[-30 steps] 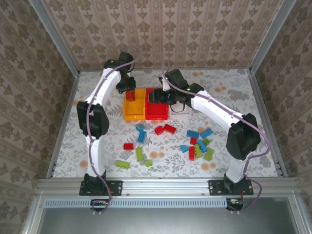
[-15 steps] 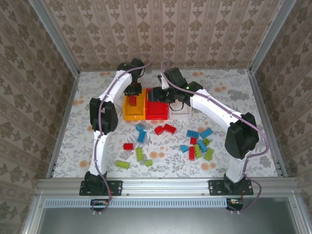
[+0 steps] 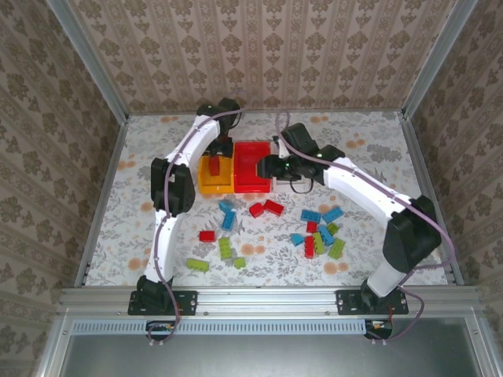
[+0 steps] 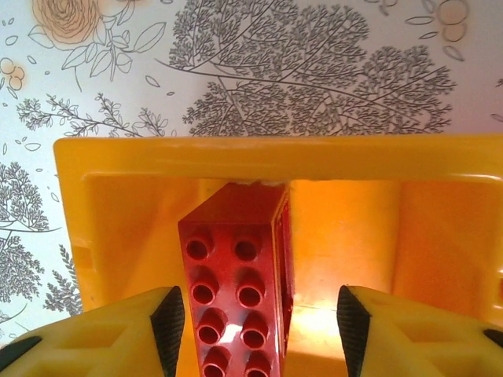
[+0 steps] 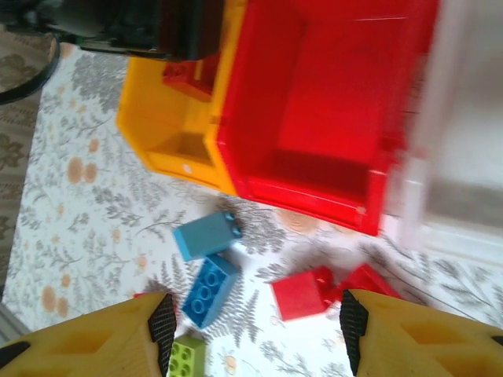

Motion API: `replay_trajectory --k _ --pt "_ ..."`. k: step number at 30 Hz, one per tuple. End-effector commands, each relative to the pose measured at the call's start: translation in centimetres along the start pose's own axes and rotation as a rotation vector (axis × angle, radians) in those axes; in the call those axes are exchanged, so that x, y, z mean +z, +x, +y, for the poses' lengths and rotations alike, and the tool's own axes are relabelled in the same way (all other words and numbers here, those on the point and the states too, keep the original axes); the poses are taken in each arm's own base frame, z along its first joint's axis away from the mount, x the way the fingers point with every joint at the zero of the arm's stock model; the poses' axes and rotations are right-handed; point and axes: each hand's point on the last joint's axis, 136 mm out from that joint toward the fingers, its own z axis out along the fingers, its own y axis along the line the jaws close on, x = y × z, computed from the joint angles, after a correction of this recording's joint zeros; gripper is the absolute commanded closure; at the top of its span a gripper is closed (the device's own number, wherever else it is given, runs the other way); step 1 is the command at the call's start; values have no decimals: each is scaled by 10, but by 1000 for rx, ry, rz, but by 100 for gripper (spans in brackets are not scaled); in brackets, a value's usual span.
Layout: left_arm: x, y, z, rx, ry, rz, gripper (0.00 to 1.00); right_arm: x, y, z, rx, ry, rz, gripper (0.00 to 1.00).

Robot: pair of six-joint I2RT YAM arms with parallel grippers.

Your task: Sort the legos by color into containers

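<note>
A red lego brick [image 4: 236, 275] stands tilted inside the yellow-orange bin [image 4: 346, 161], leaning on its far wall. My left gripper [image 4: 255, 314] is open around it, with a wide gap on the brick's right side; from above, the left gripper [image 3: 218, 149] hangs over the yellow bin [image 3: 211, 184]. My right gripper [image 5: 255, 322] is open and empty above the table, near the front of the red bin [image 5: 314, 102]. Below it lie two blue bricks [image 5: 206, 234], a red brick [image 5: 302, 294] and a green one [image 5: 185, 361]. The white bin [image 5: 464, 118] is blurred at the right.
Loose red, blue and green legos [image 3: 318, 232] are scattered on the floral table in front of the bins, more at the right. The right arm [image 3: 354, 181] crosses over the white bin [image 3: 292, 186]. Patterned walls enclose the table.
My left gripper carried the red brick right and down into the yellow bin and opened. My right gripper drew back from over the red bin towards the table in front.
</note>
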Motion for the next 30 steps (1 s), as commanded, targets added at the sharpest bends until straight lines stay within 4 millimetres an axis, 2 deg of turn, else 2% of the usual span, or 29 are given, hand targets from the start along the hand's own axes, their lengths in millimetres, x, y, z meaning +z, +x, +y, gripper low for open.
replay_trajectory --k 1,2,3,5,6,7,9,11,12,14,15,17,20,23,26,30 --pt "-50 -12 5 -23 27 -90 41 -28 11 -43 80 133 -36 40" --pt "-58 -13 7 -34 33 -107 39 -36 16 -60 113 194 -46 40" --pt "-69 -10 -5 -16 43 -124 38 -42 22 -76 148 249 -49 40" --pt "-88 -9 -5 -35 60 -158 36 -59 34 -117 246 394 -56 40" --pt "-97 -8 -7 -38 75 -175 36 -61 43 -135 293 447 -41 40" --pt "-108 -6 -9 -38 94 -199 35 -71 48 -146 343 472 -57 40" --pt "-129 0 -17 -25 156 -248 33 -75 63 -173 448 516 -42 40" --pt "-153 13 -40 31 313 -294 31 -74 74 -192 522 541 -32 39" --pt "-162 18 -57 66 419 -322 31 -72 78 -197 546 546 -27 38" --pt "-188 43 -91 154 659 -364 30 -62 84 -209 614 539 -13 37" --pt "-202 55 -101 182 731 -387 29 -59 86 -212 641 534 -10 37" --pt "-211 88 -117 243 825 -390 29 -45 95 -223 695 549 22 37" --pt "-214 125 -128 272 873 -377 29 -35 99 -233 742 559 32 37" --pt "-208 150 -131 266 877 -359 29 -25 104 -239 786 555 44 37" --pt "-204 164 -130 257 862 -354 29 -16 111 -241 818 555 68 38" --pt "-203 171 -130 250 855 -351 30 -7 121 -246 857 559 86 41"
